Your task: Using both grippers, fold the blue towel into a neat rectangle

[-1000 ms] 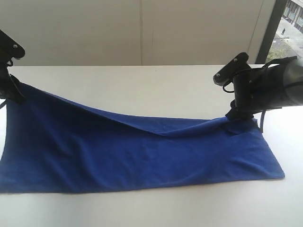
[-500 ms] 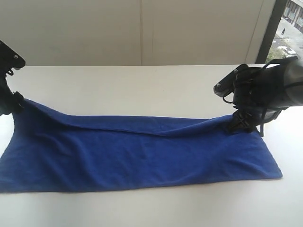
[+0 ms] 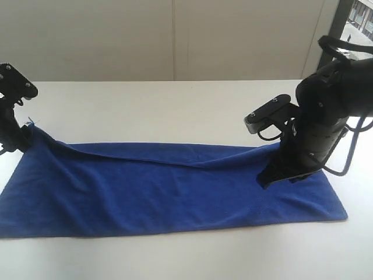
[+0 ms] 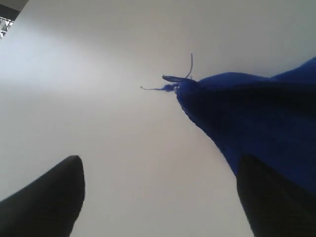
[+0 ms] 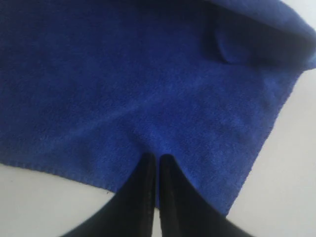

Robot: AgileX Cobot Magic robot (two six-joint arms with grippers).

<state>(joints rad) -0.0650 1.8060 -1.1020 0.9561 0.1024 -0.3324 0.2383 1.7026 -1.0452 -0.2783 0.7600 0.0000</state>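
The blue towel (image 3: 175,186) lies folded lengthwise in a long strip on the white table (image 3: 175,105), its back edge slightly raised. My left gripper (image 3: 22,135) stands at the towel's far left corner. In the left wrist view that gripper (image 4: 160,197) is open, its black fingers (image 4: 49,197) wide apart over bare table. The towel's frayed corner (image 4: 207,94) lies ahead of the fingertips, not between them. My right gripper (image 3: 278,175) points down over the towel's right end. Seen from its wrist, this gripper (image 5: 157,168) is shut above the towel (image 5: 123,74), and nothing shows between its fingers.
A pale wall runs behind the table. A dark window frame (image 3: 326,41) stands at the back right. Bare table shows in front of the towel and beyond it.
The towel's lifted left back corner has come down and the strip lies flatter. My right gripper has shut and swung down over the towel's right end.
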